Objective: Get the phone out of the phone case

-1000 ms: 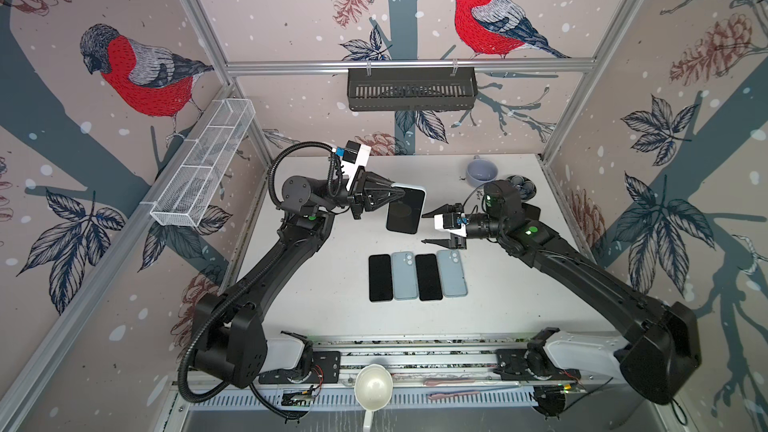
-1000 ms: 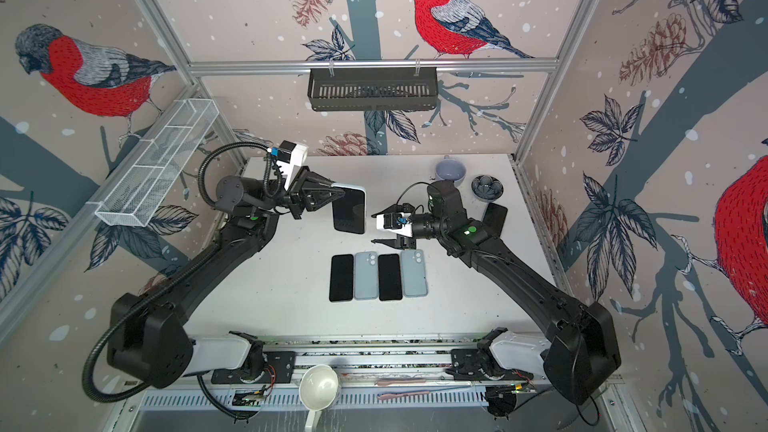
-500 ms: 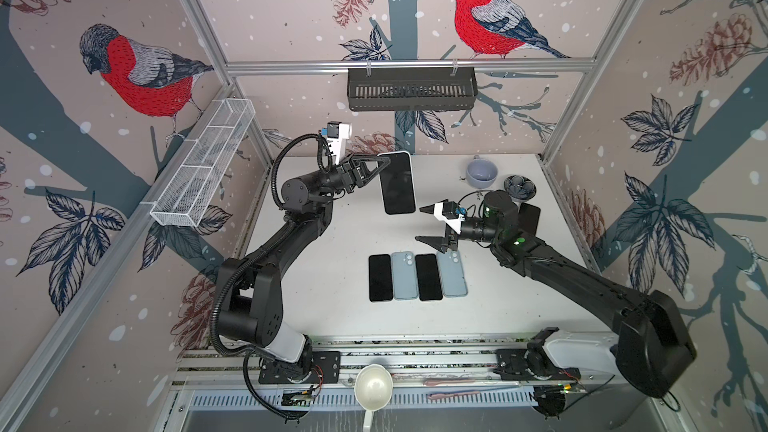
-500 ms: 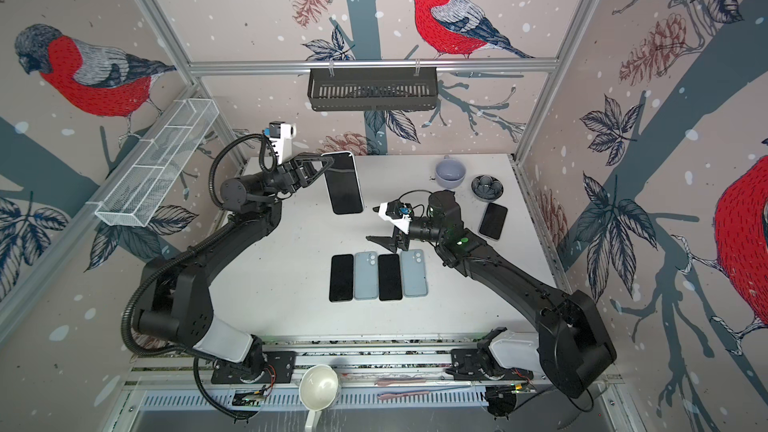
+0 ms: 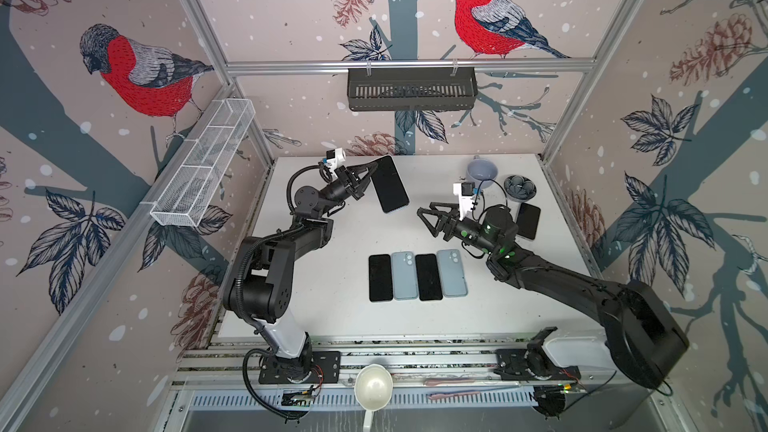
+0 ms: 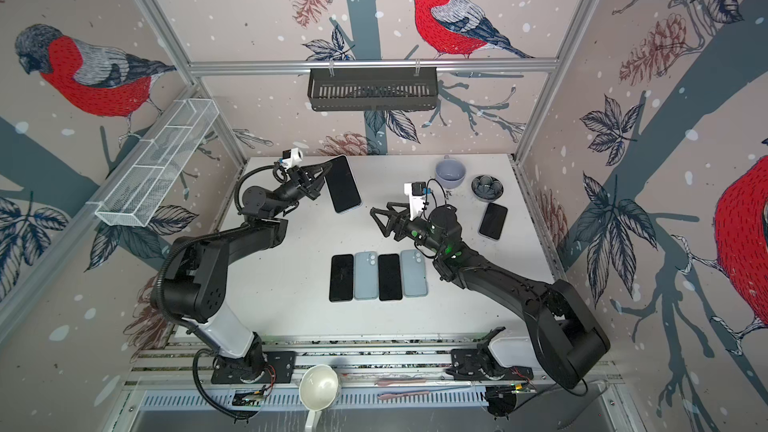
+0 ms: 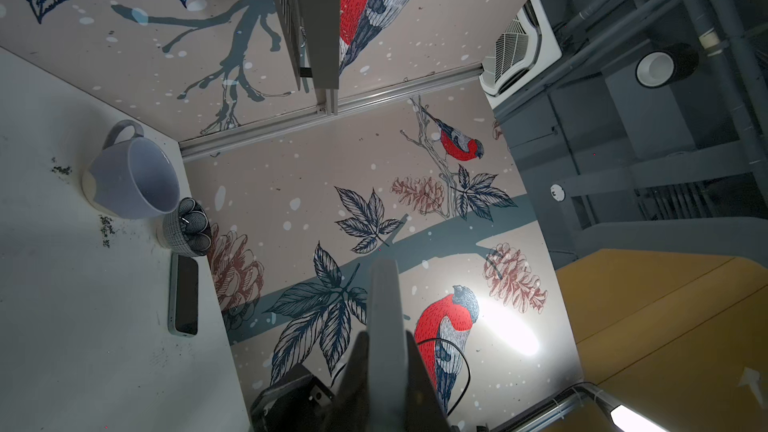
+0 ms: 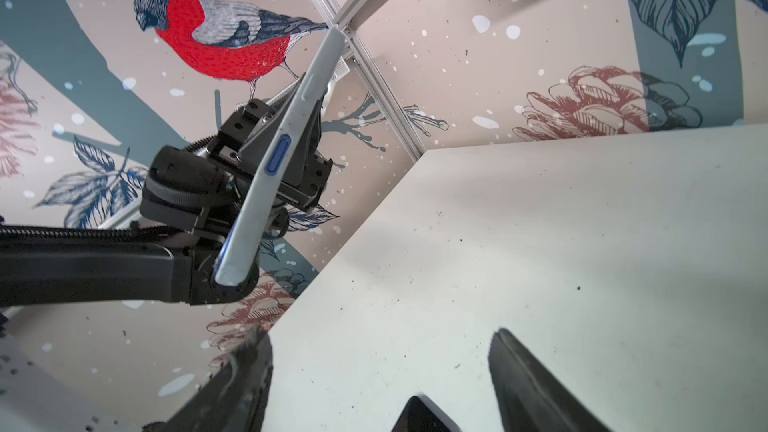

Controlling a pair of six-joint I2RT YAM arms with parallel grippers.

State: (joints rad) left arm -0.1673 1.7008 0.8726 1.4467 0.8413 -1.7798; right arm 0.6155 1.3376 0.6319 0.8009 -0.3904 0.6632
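While the left fingers (image 7: 357, 380) pinch tight on the phone case (image 8: 286, 139), they hold it up in the air over the back left part of the tabletop (image 5: 332, 309). The phone (image 5: 390, 184) sits inside the case. In both top views its dark screen faces the camera, with a thin pale rim all around it. Its long side runs from back to front, a bit slanted.

From the right wrist view you see the case from the side. It is pale grey-blue, with a small blue button on its thin edge, and the black fingers grip it from both flat sides.

The right fingers (image 8: 528, 384) are spread wide apart and are empty. They hang above the tabletop to the right of the held phone and point toward it, near but not touching.

Closer to the front, a row of four (image 5: 418, 277) lies flat on the tabletop, side by side: black, pale blue, black, pale blue. The pale blue ones have round camera rings.

One more phone, the spare phone (image 6: 493, 221), lies flat on the right, just beside a small dark bowl (image 5: 519, 188). A pale blue mug (image 5: 481, 170) stands next to that bowl near the back. Tiny dark crumbs (image 7: 106, 228) lie by the mug.
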